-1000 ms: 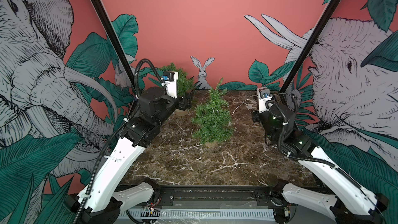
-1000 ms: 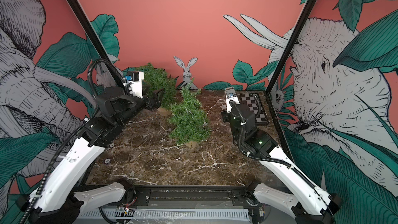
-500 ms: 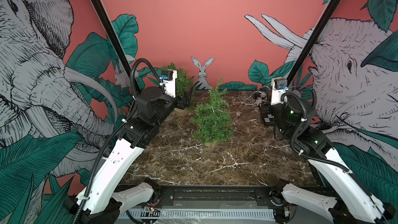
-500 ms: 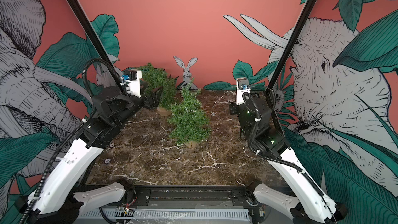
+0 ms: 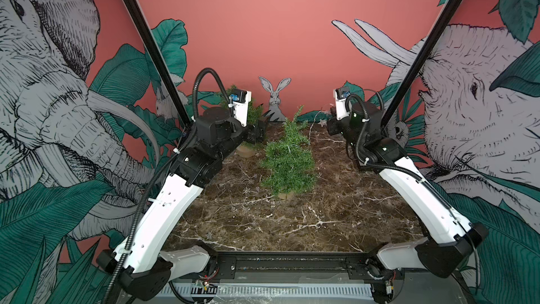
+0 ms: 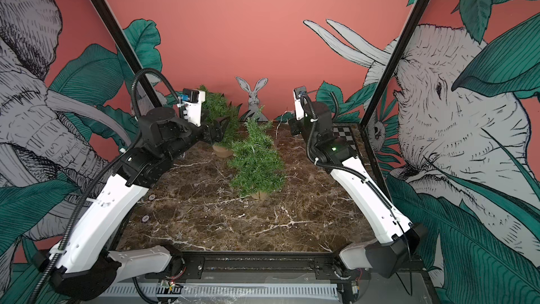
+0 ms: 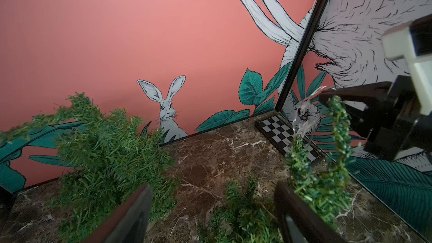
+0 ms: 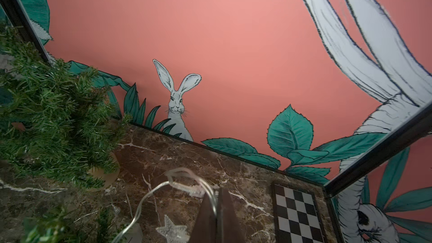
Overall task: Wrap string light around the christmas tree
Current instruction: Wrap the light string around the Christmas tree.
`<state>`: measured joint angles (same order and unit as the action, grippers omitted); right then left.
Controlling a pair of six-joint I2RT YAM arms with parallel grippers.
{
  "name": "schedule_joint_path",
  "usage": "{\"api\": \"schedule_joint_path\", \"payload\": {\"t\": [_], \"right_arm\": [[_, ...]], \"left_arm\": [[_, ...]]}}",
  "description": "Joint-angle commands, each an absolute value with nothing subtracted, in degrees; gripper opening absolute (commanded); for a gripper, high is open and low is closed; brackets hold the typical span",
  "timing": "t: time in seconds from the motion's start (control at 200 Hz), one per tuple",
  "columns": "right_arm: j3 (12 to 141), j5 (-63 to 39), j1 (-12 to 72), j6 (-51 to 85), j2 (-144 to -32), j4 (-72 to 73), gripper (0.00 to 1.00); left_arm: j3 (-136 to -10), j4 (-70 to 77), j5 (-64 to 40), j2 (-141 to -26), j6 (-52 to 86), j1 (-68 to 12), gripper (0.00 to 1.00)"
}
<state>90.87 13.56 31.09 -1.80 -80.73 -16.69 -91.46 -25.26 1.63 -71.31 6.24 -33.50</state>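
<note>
**As the rig stands: two grippers, two trees, one string light**

While both arms hang over the marble table (image 5: 263, 220), I log the stock from my left arm across to my right.

1. Left gripper (image 7: 214, 187): jaws spread wide, nothing held between them.
2. Smaller tree (image 5: 257, 112), tan base: just behind the left gripper in both top views, toward the back wall.
3. Christmas tree (image 5: 287, 159): upright on the table, between the two grippers. Its upper foliage lies just beside one finger (image 7: 301, 209) of the left gripper; I cannot tell whether they touch. In the left wrist view its top sprig stands just beside the tips of the right gripper (image 7: 325, 95).
4. String light (image 8: 177, 178): clear wire pinched at the right gripper's tips. It loops off them on the christmas tree's side and drops toward the table, with a star bulb (image 8: 171, 230) below the jaws. I cannot tell whether any turn lies in the foliage.
5. Right gripper: jaws closed tight on that wire, raised near the treetop.
6. Checkerboard plate (image 8: 297, 213): flat on the table beside the right gripper, on the side away from the christmas tree.
</note>
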Motion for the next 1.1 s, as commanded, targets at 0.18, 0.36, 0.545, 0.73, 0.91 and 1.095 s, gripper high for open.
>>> {"api": "schedule_joint_path", "payload": {"t": [0.18,0.36,0.545,0.73,0.91,1.095], "right_arm": [[93.95,3.38,30.85,0.44,-83.98,-9.71,0.0],[94.47,-1.46,30.85,0.62,-85.33,-7.08,0.0],[92.86,-4.56,30.85,1.32,-85.51,-2.51,0.0],[93.1,-6.68,30.87,1.81,-86.45,-0.69,0.0],[93.65,-7.55,30.9,2.32,-87.62,-0.54,0.0],[93.52,-8.36,30.85,3.08,-88.08,-0.1,0.0]], "left_arm": [[-99.28,-25.39,-14.66,-77.67,9.33,-27.58,0.84],[-103.26,-22.39,-28.77,-82.6,12.83,-24.06,0.83],[-108.06,-22.47,-33.7,-88.39,12.74,-23.82,0.77],[-114.71,-22.64,-41.16,-95.22,13.13,-23.82,0.76],[-116.8,-18.81,-44.76,-99.1,15.33,-23.82,0.74],[-117.67,-13.65,-50.44,-101.47,19.33,-23.97,0.71]]}}
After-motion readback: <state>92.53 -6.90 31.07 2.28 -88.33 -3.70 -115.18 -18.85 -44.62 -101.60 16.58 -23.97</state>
